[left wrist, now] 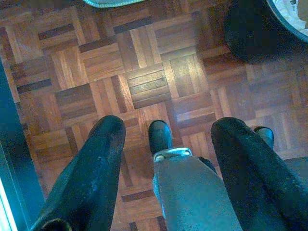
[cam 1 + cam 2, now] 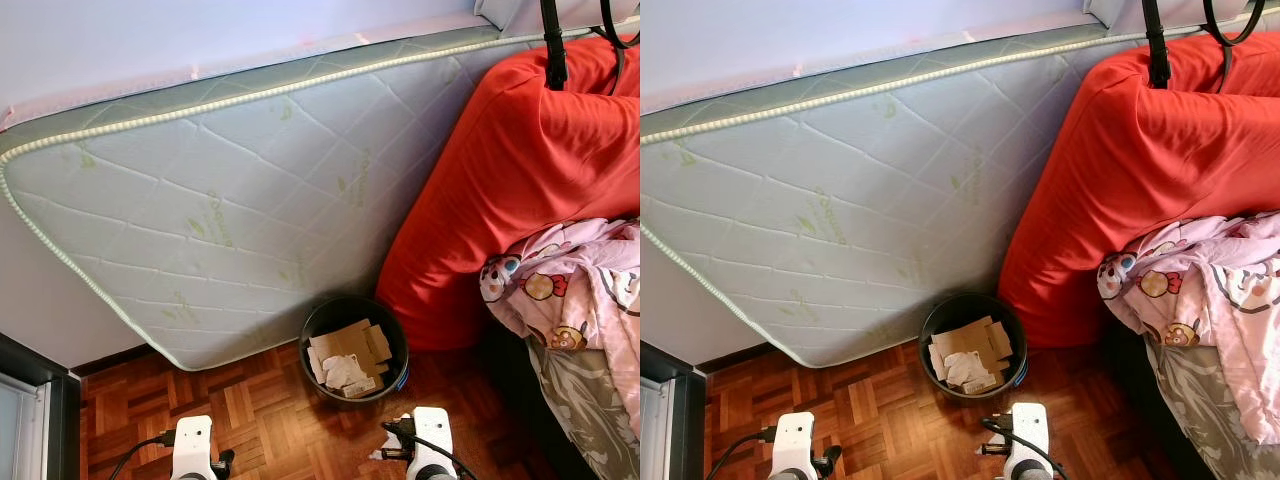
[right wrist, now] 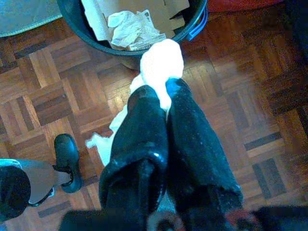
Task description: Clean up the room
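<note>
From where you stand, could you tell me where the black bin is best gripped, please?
Probably the bin by its near rim, from above, with the open left tool: it stands upright, mouth open, and the mattress and red cushion crowd its far side.

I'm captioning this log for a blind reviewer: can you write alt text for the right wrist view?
The right pincer is shut on a crumpled white tissue, held just short of a black bin that holds cardboard and paper. Below lies a parquet floor, and one of the robot's black feet stands on it beside the pincer.
</note>
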Controlling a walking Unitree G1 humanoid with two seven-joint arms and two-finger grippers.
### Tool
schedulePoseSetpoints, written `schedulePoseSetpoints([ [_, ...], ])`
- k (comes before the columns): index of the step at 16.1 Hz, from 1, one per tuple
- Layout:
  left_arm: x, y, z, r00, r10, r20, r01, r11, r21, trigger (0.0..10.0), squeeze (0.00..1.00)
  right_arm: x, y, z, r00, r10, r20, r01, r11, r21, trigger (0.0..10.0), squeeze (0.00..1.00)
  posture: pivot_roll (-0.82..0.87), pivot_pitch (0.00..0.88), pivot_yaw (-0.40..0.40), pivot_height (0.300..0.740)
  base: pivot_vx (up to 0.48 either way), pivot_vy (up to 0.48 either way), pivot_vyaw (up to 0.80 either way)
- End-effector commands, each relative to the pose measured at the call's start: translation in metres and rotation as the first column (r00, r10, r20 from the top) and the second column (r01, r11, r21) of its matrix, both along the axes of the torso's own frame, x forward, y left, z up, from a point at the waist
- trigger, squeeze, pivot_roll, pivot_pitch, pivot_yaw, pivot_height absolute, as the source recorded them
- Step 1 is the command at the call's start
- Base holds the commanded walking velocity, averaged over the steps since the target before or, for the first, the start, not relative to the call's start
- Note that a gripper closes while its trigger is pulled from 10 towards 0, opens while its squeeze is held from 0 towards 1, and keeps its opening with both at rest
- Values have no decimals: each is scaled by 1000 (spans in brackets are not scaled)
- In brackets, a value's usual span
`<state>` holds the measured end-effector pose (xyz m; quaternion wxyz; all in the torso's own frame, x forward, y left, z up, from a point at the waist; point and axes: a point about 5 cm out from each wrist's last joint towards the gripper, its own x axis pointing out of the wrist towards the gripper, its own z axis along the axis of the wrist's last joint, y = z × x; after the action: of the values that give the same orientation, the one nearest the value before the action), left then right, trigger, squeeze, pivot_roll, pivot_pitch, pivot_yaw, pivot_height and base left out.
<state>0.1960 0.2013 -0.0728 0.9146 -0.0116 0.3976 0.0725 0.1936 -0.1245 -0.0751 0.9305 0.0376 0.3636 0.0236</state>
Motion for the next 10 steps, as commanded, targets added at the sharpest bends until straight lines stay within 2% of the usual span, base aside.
schedulePoseSetpoints([
  [1, -9, 3, -5, 999, 19, -31, -19, 1000, 8, 10000, 0, -6, 0, -3, 1000, 2, -20, -2, 1000, 1, 10000, 0, -74, 156, 2, 740, 0, 0, 0],
  [8, -9, 3, -5, 999, 17, -32, -17, 1000, 8, 10000, 0, -7, -1, -4, 999, 24, -34, -25, 999, -21, 10000, 0, -74, 156, 3, 740, 0, 0, 0],
  [10, -9, 3, -5, 999, 17, -32, -17, 1000, 8, 10000, 0, -3, -15, -3, 999, 22, -24, -23, 999, -32, 10000, 0, -74, 156, 2, 740, 0, 0, 0],
])
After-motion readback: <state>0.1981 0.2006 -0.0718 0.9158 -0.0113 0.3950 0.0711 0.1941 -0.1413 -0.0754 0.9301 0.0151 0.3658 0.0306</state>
